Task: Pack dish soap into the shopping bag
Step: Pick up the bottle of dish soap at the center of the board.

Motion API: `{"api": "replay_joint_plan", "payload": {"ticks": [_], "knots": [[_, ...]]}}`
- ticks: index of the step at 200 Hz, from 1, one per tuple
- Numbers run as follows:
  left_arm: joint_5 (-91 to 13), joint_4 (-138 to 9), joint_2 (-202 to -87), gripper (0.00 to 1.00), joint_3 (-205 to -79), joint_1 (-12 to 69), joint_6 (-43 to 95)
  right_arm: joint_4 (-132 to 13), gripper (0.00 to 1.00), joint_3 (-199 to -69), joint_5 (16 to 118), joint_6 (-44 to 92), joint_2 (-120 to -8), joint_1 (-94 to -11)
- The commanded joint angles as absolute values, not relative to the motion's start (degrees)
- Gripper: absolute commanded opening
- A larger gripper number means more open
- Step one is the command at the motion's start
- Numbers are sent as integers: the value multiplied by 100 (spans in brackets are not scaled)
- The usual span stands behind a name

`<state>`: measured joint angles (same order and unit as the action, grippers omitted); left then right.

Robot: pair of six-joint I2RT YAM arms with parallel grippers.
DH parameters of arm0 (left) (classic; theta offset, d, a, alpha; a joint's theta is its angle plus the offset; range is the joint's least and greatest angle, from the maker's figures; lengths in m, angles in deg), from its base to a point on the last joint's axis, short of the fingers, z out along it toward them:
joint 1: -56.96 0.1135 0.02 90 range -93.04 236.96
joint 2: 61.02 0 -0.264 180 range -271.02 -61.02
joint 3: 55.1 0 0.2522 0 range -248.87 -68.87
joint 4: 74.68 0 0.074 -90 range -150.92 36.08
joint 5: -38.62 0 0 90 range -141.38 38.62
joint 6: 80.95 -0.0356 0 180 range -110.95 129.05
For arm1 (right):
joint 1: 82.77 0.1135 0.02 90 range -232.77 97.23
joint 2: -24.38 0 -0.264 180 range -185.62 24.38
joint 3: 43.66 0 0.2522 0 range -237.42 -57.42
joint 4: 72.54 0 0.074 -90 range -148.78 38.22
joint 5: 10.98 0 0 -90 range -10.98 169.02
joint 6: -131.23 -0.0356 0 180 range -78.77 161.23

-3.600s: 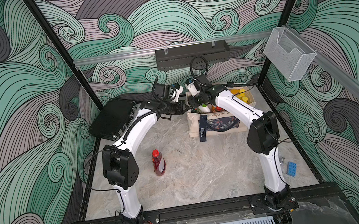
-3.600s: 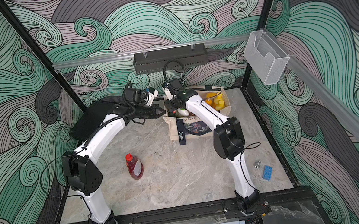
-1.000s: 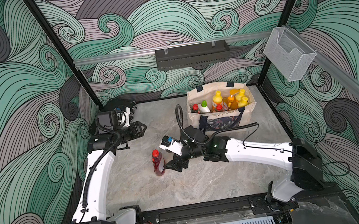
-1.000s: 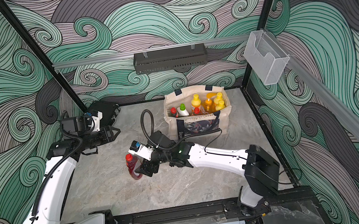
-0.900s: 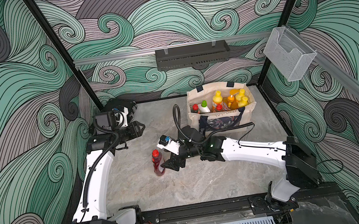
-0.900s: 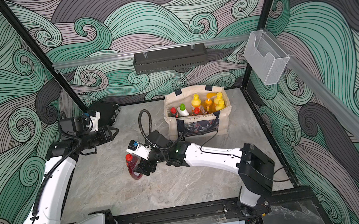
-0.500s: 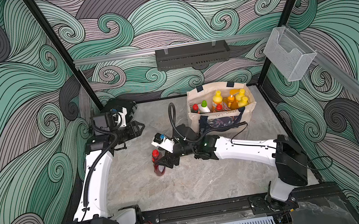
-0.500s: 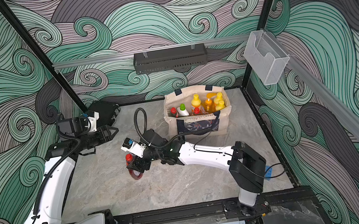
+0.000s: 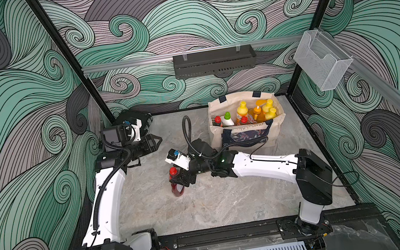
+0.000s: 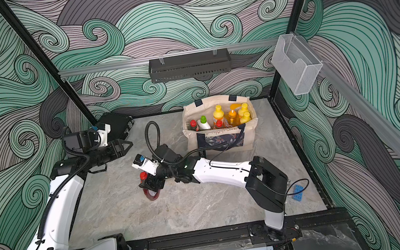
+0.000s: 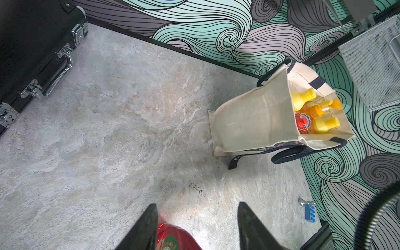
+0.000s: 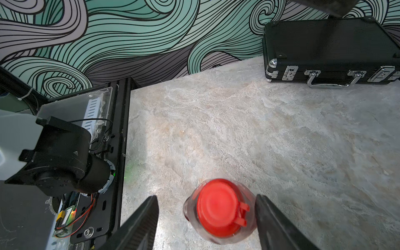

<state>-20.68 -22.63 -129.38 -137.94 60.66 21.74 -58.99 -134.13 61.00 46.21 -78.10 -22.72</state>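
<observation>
I count eight bottles in all. One red bottle (image 9: 176,190) is out on the table (image 9: 219,204), and seven are in the bag (image 9: 235,98). Going by the tops that show above the bag's rim, I make out three yellow caps (image 9: 243,103), two red caps (image 9: 217,119), one green cap (image 9: 227,114) and one orange pump (image 9: 257,109).

There is one bag and one black case (image 10: 117,123). There is also one blue brick (image 11: 309,213), with one small bolt (image 11: 305,202) beside it.

On the walls I count one black shelf (image 9: 214,61) and one mesh holder (image 9: 321,60).

Two arms are in view, one left arm (image 9: 108,194) and one right arm (image 9: 262,166).
</observation>
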Motion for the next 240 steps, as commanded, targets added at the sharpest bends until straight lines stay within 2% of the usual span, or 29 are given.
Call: {"api": "replay_joint_plan", "payload": {"ticks": [1, 54, 147, 193, 240], "knots": [[-1922, -2337, -12868, 58, -13805, 6117, 2223, -6039, 73, -13554, 6101, 4638, -7917, -2277], [-1829, -2366, -12904, 58, -13804, 6129, 2235, -6176, 70, -13573, 6066, 4563, -8004, -2299], [-1754, -2392, -12923, 58, -13768, 6135, 2257, -6190, 56, -13698, 5908, 4415, -8139, -2333], [-1754, -2398, -12923, 58, -13755, 6135, 2250, -6151, 44, -13757, 5863, 4388, -8227, -2339], [-1754, -2382, -12931, 58, -13760, 6135, 2250, -6109, 24, -13687, 5925, 4400, -8144, -2348]]}}
